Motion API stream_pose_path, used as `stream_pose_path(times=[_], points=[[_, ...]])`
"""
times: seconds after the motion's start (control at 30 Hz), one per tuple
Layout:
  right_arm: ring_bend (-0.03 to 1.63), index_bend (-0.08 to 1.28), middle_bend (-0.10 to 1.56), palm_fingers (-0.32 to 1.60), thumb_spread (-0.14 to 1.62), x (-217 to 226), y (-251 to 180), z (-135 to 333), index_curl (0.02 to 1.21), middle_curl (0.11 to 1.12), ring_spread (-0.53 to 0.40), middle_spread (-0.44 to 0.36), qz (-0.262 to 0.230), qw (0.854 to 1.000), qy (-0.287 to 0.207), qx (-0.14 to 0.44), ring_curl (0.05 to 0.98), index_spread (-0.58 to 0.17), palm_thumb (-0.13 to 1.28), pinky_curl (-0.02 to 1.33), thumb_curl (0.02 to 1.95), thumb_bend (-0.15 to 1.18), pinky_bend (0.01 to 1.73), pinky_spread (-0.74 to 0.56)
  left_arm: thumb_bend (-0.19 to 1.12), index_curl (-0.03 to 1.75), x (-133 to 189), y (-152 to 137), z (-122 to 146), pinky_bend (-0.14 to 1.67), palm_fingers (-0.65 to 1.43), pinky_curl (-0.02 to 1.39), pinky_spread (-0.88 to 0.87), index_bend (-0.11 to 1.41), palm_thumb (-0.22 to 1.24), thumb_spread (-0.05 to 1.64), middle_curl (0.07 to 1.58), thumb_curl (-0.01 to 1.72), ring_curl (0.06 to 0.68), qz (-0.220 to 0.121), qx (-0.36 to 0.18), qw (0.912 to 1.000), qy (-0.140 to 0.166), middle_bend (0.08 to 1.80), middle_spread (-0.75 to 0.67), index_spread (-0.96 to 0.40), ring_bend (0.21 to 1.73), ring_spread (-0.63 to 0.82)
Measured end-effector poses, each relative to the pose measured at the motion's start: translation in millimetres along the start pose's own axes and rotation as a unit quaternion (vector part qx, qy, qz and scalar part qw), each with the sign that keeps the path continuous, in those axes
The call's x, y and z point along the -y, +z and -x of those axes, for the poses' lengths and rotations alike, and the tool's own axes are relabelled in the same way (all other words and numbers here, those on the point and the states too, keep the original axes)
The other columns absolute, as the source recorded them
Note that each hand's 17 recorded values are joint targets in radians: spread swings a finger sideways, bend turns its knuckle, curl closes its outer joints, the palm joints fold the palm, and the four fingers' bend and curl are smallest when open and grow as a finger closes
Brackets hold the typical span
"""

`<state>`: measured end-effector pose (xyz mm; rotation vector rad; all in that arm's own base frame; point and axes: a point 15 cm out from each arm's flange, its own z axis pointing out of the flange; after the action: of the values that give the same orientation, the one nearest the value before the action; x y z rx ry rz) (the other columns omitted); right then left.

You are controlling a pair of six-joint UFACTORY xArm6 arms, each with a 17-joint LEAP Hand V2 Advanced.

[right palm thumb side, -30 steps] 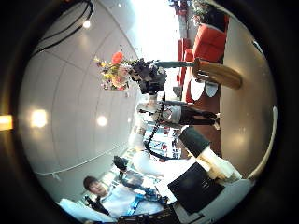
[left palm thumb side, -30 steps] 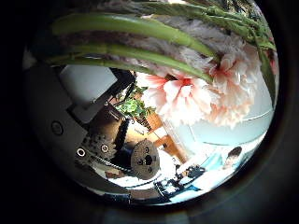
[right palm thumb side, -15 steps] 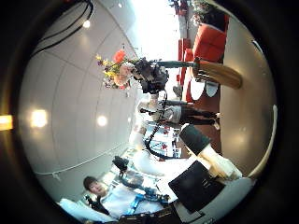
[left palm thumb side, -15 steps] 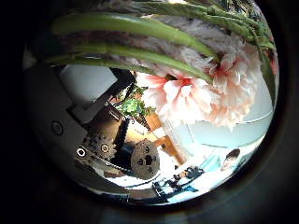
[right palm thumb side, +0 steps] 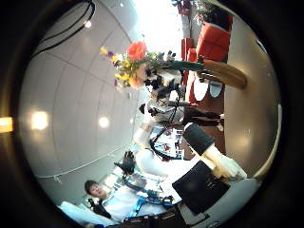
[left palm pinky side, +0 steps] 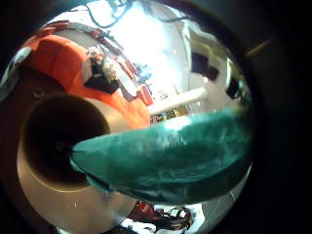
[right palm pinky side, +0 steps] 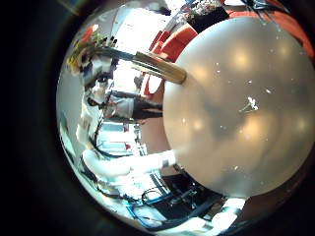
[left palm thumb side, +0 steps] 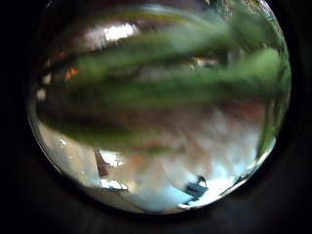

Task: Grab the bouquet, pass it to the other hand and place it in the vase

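In the right thumb side palm view the bouquet (right palm thumb side: 133, 62) hangs in the air, and its flower heads point away from the vase (right palm thumb side: 217, 73). My left hand (right palm thumb side: 163, 84) holds it by the stems, close to the vase's mouth. Blurred stems (left palm thumb side: 166, 83) fill the left thumb side palm view, very close to that palm. The left little finger side palm view looks at the vase's dark round mouth (left palm pinky side: 60, 125) from close by, with the bouquet's green-wrapped stems reaching across to it. The right little finger side palm view shows the vase (right palm pinky side: 148, 64) and the bouquet (right palm pinky side: 84, 49) far off. No fingers of my right hand show.
A big pale round surface (right palm pinky side: 236, 98) fills much of the right little finger side palm view, close to that palm. Chairs (right palm thumb side: 211, 43) stand beyond the vase. An arm's pale links (right palm thumb side: 214, 157) cross the right thumb side palm view.
The bouquet has swung nearer the vase and its flower heads have turned. In the left thumb side palm view the sharp flowers have given way to blurred stems filling the picture.
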<state>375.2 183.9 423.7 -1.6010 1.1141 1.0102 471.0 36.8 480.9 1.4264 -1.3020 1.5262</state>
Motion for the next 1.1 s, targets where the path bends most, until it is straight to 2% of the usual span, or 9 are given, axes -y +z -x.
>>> stream_pose_path(times=[0.03, 0.13, 0.2, 0.33, 0.5, 0.63, 0.93, 1.1], points=[[0.43, 0.18, 0.18, 0.09, 0.98, 0.0, -0.4, 0.2, 0.3, 0.31, 0.193, 0.113, 0.0, 1.0, -0.001, 0.0, 0.25, -0.242, 0.79, 0.29, 0.56, -0.02, 0.56, 0.43, -0.07, 1.04, 4.5, -3.4, 10.4, 0.3, -0.4, 0.66, 0.28, 0.0, 0.19, 0.92, 0.6, 0.48, 0.25, -0.001, 0.0, 1.0, -0.008, 0.27, 0.31, -0.25, 0.78, 0.4], [0.43, 0.18, 0.18, 0.1, 0.98, 0.1, -1.4, 0.0, 0.31, 0.31, 0.19, 0.112, -0.001, 1.0, -0.001, 0.0, 0.25, -0.243, 0.79, 0.29, 0.56, -0.02, 0.55, 0.43, -0.05, 0.85, 13.9, -14.1, 19.4, 0.23, -0.32, 0.57, 0.47, 0.0, 0.14, 0.91, 0.51, 0.44, 0.208, -0.024, 0.01, 0.9996, -0.01, 0.19, 0.48, -0.03, 0.69, 0.53], [0.43, 0.18, 0.18, 0.11, 0.98, -0.1, -1.7, 0.5, 0.31, 0.31, 0.19, 0.112, -0.001, 1.0, -0.001, 0.001, 0.25, -0.244, 0.79, 0.29, 0.56, -0.02, 0.55, 0.43, -0.04, 0.75, 17.7, -29.7, 21.7, 0.21, -0.29, 0.53, 0.53, 0.02, 0.14, 0.9, 0.47, 0.42, 0.193, -0.042, 0.015, 0.9989, -0.011, 0.17, 0.54, 0.06, 0.66, 0.58], [0.43, 0.18, 0.18, 0.12, 0.98, -1.1, -1.9, 1.9, 0.32, 0.3, 0.182, 0.105, 0.0, 1.0, -0.006, 0.002, 0.25, -0.246, 0.79, 0.28, 0.56, -0.02, 0.54, 0.42, -0.04, 0.59, 18.5, -42.7, 17.2, 0.18, -0.24, 0.47, 0.59, 0.06, 0.14, 0.89, 0.41, 0.39, 0.173, -0.052, 0.03, 0.998, -0.017, 0.16, 0.6, 0.17, 0.6, 0.63], [0.42, 0.18, 0.18, 0.13, 0.98, -3.0, 4.5, 3.5, 0.33, 0.3, 0.179, 0.1, 0.008, 1.0, -0.007, 0.005, 0.25, -0.242, 0.79, 0.28, 0.56, -0.02, 0.54, 0.42, -0.03, 0.47, 18.0, -52.9, 13.3, 0.17, -0.18, 0.41, 0.61, 0.12, 0.14, 0.89, 0.34, 0.37, 0.158, -0.037, 0.069, 0.9967, -0.02, 0.15, 0.62, 0.23, 0.54, 0.67], [0.42, 0.18, 0.18, 0.14, 0.98, -4.1, 5.5, 6.3, 0.33, 0.3, 0.18, 0.1, 0.011, 1.0, -0.012, 0.005, 0.25, -0.241, 0.79, 0.28, 0.56, -0.02, 0.53, 0.42, -0.04, 0.42, 3.8, -54.8, 6.7, 0.17, -0.16, 0.37, 0.61, 0.14, 0.14, 0.88, 0.31, 0.36, 0.152, -0.006, 0.091, 0.9954, -0.028, 0.15, 0.62, 0.24, 0.51, 0.68], [0.42, 0.18, 0.18, 0.16, 0.97, -2.6, 14.3, 15.8, 0.33, 0.3, 0.179, 0.093, 0.013, 0.999, -0.023, 0.02, 0.248, -0.243, 0.79, 0.27, 0.56, -0.02, 0.53, 0.43, -0.03, 0.35, -15.6, -66.8, -28.6, 0.17, -0.12, 0.3, 0.61, 0.16, 0.14, 0.87, 0.24, 0.34, 0.152, -0.032, 0.117, 0.9927, -0.003, 0.16, 0.62, 0.25, 0.46, 0.71], [0.41, 0.18, 0.18, 0.16, 0.97, -8.9, 39.0, 33.4, 0.34, 0.3, 0.179, 0.092, 0.036, 0.998, -0.042, 0.038, 0.247, -0.24, 0.8, 0.27, 0.56, -0.02, 0.52, 0.43, -0.03, 0.33, -53.0, -52.5, -43.6, 0.18, -0.1, 0.28, 0.6, 0.17, 0.14, 0.88, 0.22, 0.34, 0.156, -0.043, 0.135, 0.99, 0.001, 0.16, 0.62, 0.25, 0.44, 0.71]])
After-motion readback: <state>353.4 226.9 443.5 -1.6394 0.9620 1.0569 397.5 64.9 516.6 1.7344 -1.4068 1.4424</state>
